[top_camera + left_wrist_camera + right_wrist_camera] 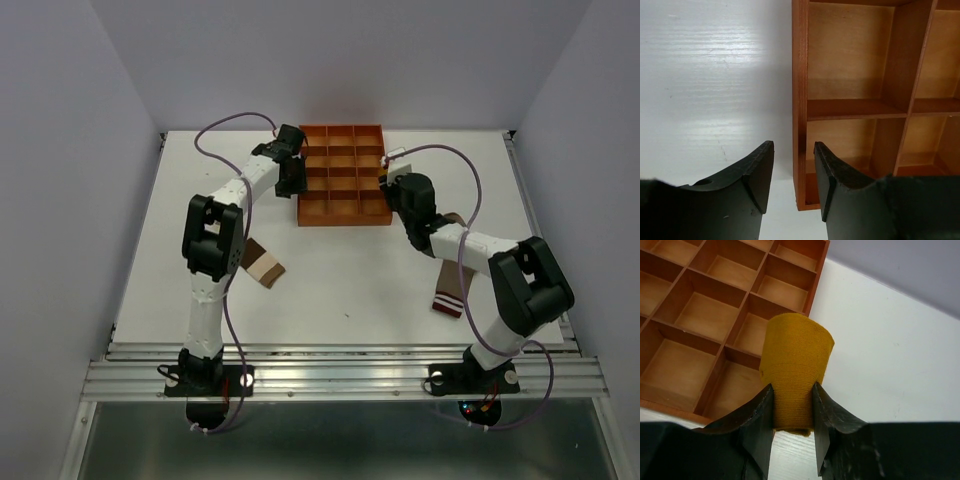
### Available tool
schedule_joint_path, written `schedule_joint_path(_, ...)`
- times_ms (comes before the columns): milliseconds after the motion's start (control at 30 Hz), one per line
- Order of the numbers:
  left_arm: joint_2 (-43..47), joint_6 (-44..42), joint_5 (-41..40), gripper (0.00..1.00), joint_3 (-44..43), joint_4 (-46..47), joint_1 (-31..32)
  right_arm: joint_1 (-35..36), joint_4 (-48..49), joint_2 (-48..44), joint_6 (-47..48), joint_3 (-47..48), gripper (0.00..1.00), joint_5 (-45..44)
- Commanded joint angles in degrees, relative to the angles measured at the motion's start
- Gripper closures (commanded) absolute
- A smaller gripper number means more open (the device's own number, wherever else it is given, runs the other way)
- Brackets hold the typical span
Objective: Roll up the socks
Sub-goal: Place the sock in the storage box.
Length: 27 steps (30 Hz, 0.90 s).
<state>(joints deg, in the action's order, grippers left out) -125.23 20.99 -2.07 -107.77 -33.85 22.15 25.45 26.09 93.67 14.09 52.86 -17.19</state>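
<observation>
My right gripper (793, 386) is shut on the rolled mustard-yellow sock (797, 352) and holds it over the right edge of the orange tray (820, 270). In the top view that gripper (392, 185) sits at the tray's right side. A cream sock with tan and brown bands (265, 265) lies beside the left arm. A taupe-brown sock with a striped cuff (450, 295) lies under the right arm's forearm. My left gripper (794, 150) is open at the tray's left wall (800, 100), which stands between the jaws without touching them.
The orange gridded tray (340, 221) stands at the back middle of the white table, and the compartments in view are empty. Grey walls enclose the table on three sides. A metal rail runs along the near edge.
</observation>
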Motion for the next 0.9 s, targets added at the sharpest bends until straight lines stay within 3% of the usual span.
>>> schedule_joint_path(0,-0.45,-2.18,0.66,0.51,-2.37,1.06,-0.18,-0.49,4.76,0.29,0.5,2.6,0.99,1.28)
schedule_joint_path(233,-0.45,-4.29,4.17,0.58,1.59,4.14,-0.18,-0.49,5.2,1.87,0.86,3.21,0.99,2.6)
schedule_joint_path(433,-1.51,-5.26,5.05,0.73,1.85,4.58,0.0,-0.49,5.56,2.4,1.56,2.42,0.99,4.97)
schedule_joint_path(500,-1.16,-5.26,4.79,0.74,2.47,5.01,0.09,-0.49,5.55,2.48,1.82,2.33,0.99,5.76)
schedule_joint_path(633,-1.68,-6.05,4.7,0.86,2.56,5.19,0.35,-0.49,4.86,3.1,2.7,2.33,0.99,5.68)
schedule_joint_path(867,-2.56,-8.07,-0.39,0.91,1.68,4.49,0.44,-0.49,3.01,4.06,4.9,3.3,0.99,5.94)
